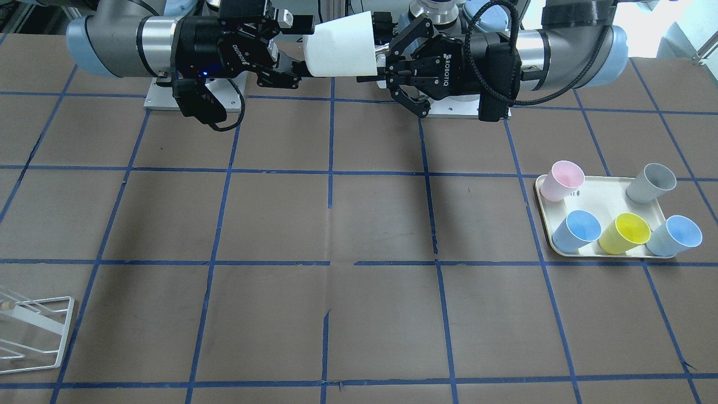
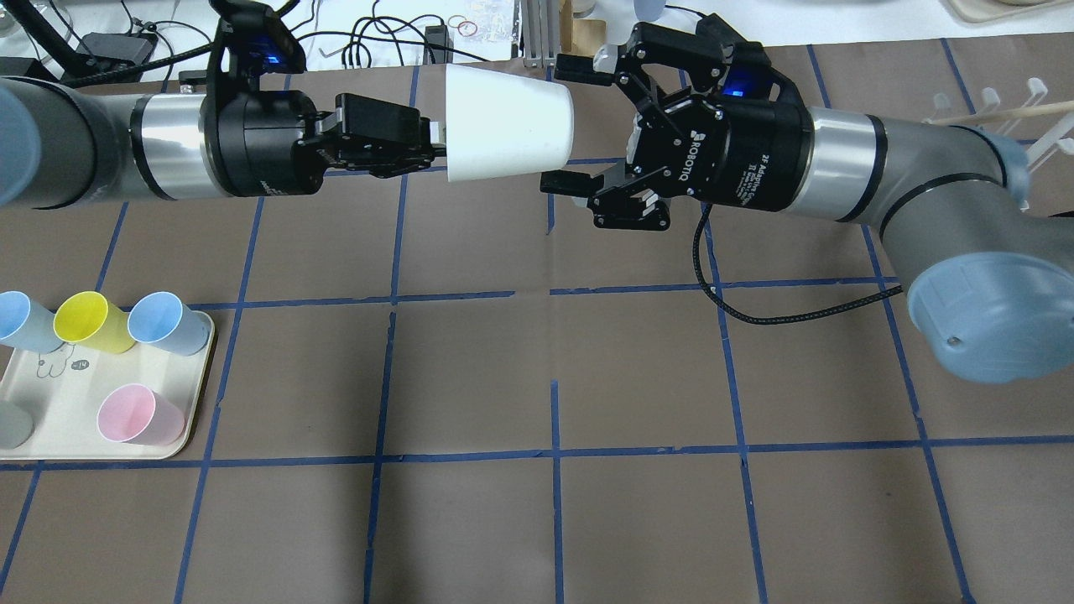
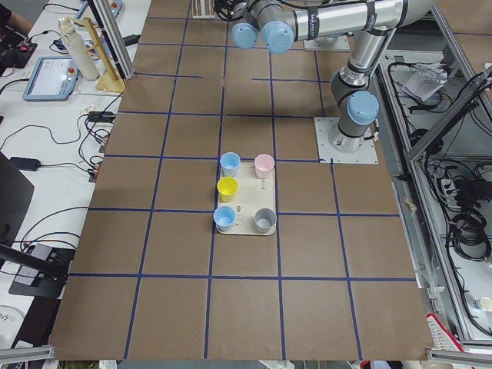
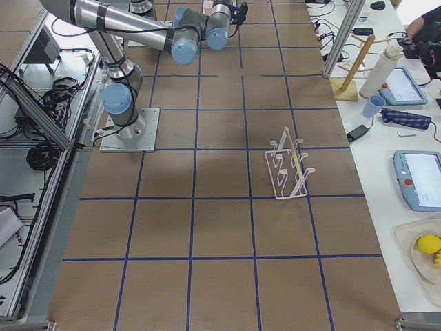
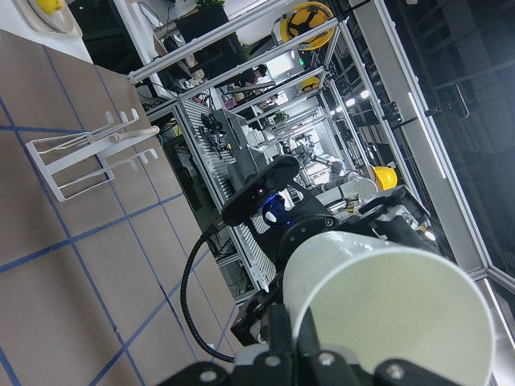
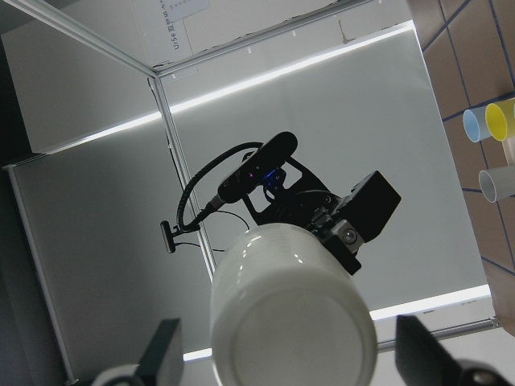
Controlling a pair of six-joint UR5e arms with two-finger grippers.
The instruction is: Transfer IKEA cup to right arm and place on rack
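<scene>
The IKEA cup (image 2: 508,124), almost white, is held on its side high above the table between both arms. My left gripper (image 2: 432,143) is shut on its rim; it is on the right in the front view (image 1: 384,67). My right gripper (image 2: 566,122) is open, one finger on each side of the cup's base, not touching. The right wrist view shows the cup's base (image 6: 294,330) between the spread fingers (image 6: 165,350). The left wrist view shows the cup (image 5: 386,305) from the rim side. The white wire rack (image 1: 33,331) stands on the table, far from both grippers.
A cream tray (image 2: 75,403) on the robot's left holds pink (image 2: 134,415), yellow (image 2: 88,320), grey and two blue cups (image 2: 164,323). The rack also shows in the right side view (image 4: 289,169). A black cable (image 2: 755,315) hangs from the right wrist.
</scene>
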